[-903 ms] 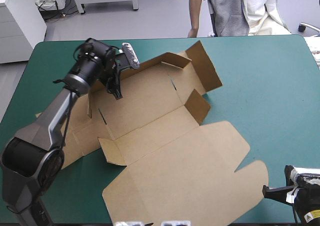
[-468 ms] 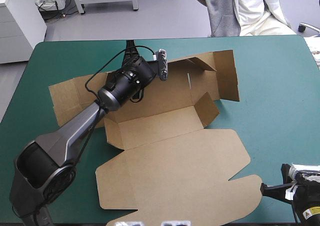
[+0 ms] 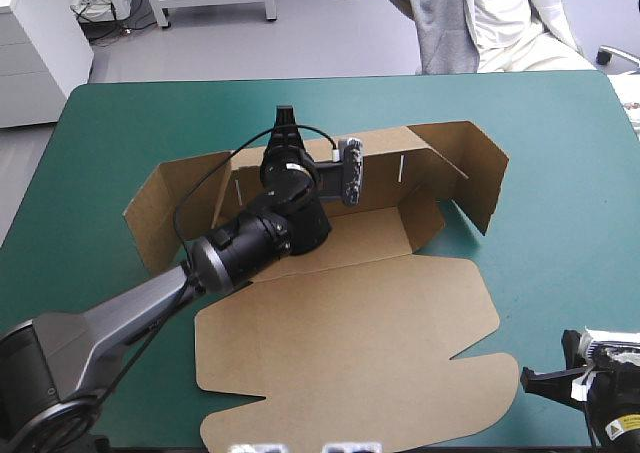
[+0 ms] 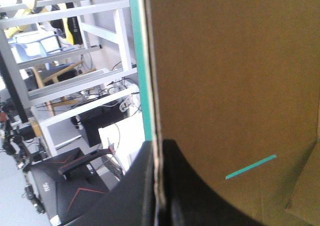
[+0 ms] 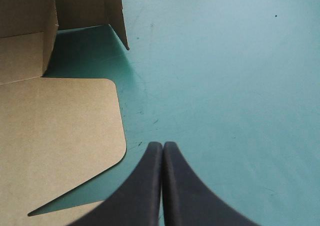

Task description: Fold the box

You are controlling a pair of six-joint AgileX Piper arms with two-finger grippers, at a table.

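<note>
The left tool (image 4: 159,151) pinches a wall edge of the box (image 4: 225,81); a teal-green slot (image 4: 251,166) shows in it

Right claw (image 5: 162,147) just beside box (image 5: 60,131)

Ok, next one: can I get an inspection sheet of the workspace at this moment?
surface: teal-green table cover, bare around the box.
job's things: brown box, its far wall and both ends raised, lid flat toward the near edge.
clutter: nothing seen.
grippers: left gripper shut on the far wall's top edge; right gripper shut, over bare cover beside the lid's corner, holding nothing.
cables: nothing seen lying on the table.
surroundings: a person at the table's far edge.
</note>
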